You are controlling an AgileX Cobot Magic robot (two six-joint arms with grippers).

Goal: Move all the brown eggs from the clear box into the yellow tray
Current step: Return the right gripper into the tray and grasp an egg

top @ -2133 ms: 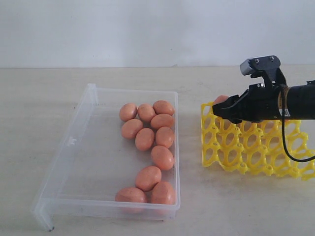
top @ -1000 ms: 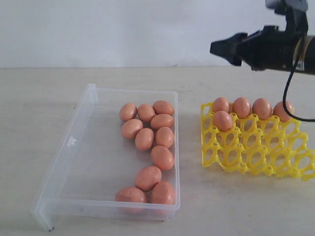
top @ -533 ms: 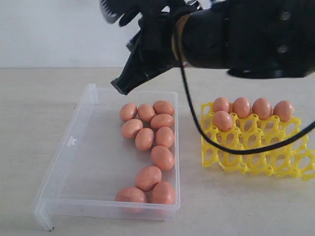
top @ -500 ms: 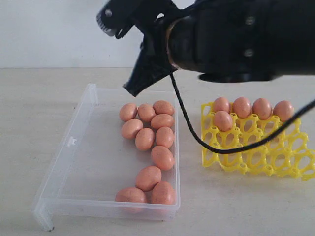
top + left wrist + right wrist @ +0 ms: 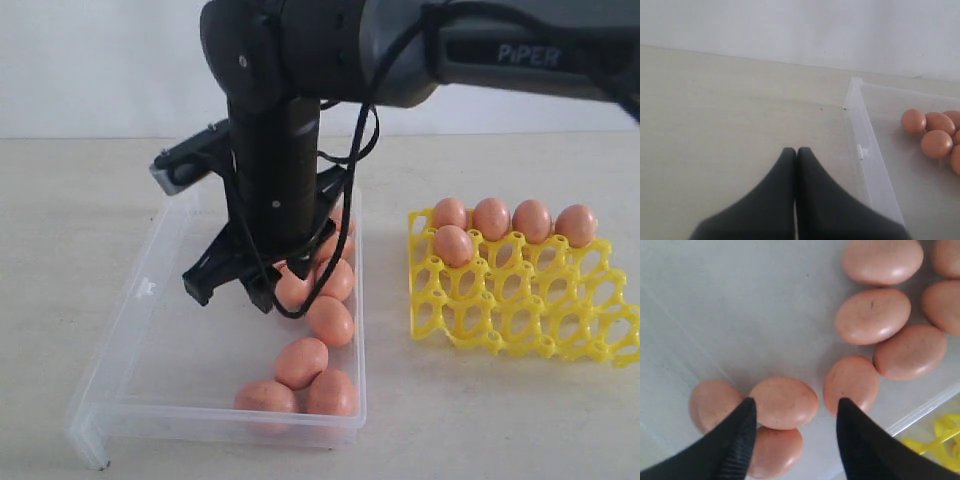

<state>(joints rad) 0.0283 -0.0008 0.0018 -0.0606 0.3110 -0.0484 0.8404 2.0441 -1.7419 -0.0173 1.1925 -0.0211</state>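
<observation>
Two jaws of the right gripper (image 5: 793, 410) stood apart, empty, just above the brown eggs (image 5: 872, 315) lying loose in the clear box (image 5: 178, 350). Its wrist view showed eggs the arm blocked from the exterior camera. Only the left gripper's (image 5: 796, 150) own camera caught its jaws pressed together over the table (image 5: 715, 100). Five smooth, orange-brown eggs sat in the yellow tray (image 5: 520, 318).

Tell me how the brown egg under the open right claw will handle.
The egg looks smooth and rounded, so it will probably roll or slip on the flat floor of the clear box. It seems to touch two neighbours, so a nudge likely shifts them too. Its shell is probably brittle; the right claw should close gently.
</observation>
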